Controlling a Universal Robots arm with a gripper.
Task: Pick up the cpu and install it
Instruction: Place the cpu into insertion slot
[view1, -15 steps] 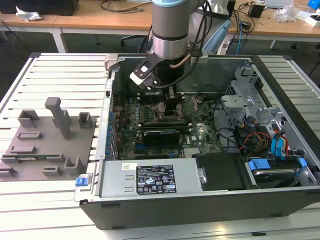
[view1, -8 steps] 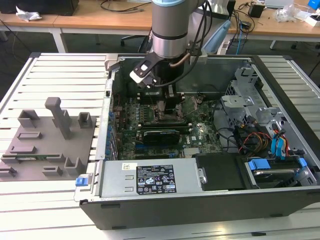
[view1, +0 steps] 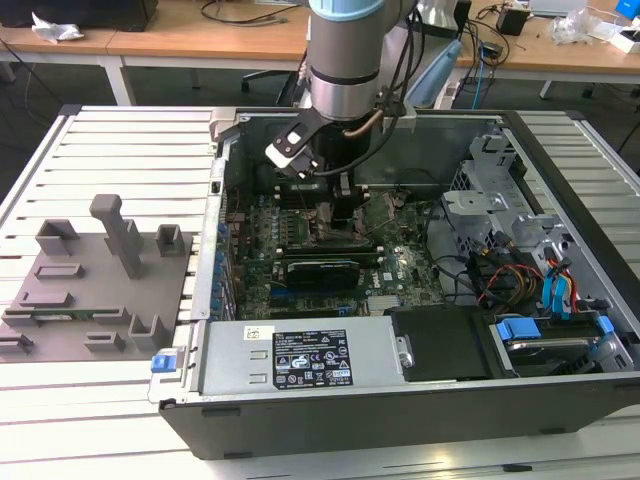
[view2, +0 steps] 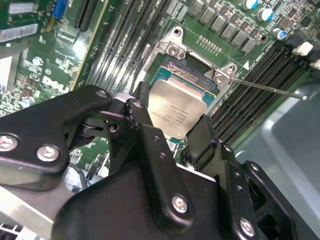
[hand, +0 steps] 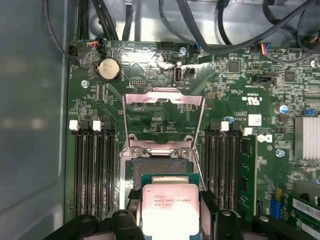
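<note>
The cpu (view2: 176, 111) is a silver-topped square chip with a thin green rim. My gripper (view2: 175, 126) is shut on it, one black finger (view2: 141, 114) on each of two opposite edges. It hangs just over the open socket (view2: 186, 71) on the green motherboard, partly covering it. In the first wrist view the cpu (hand: 170, 207) sits between the fingertips of the gripper (hand: 170, 216), and the socket's metal load frame (hand: 163, 107) stands swung up behind it. In the exterior view the gripper (view1: 338, 212) reaches down into the open computer case (view1: 400, 400).
A thin metal lever (view2: 270, 89) sticks out beside the socket, and memory slots (hand: 95, 170) flank it on both sides. A grey tray (view1: 90, 290) with grey blocks lies at the exterior view's left. A power supply (view1: 300, 355) and a drive cage (view1: 520, 250) fill the case's near and right parts.
</note>
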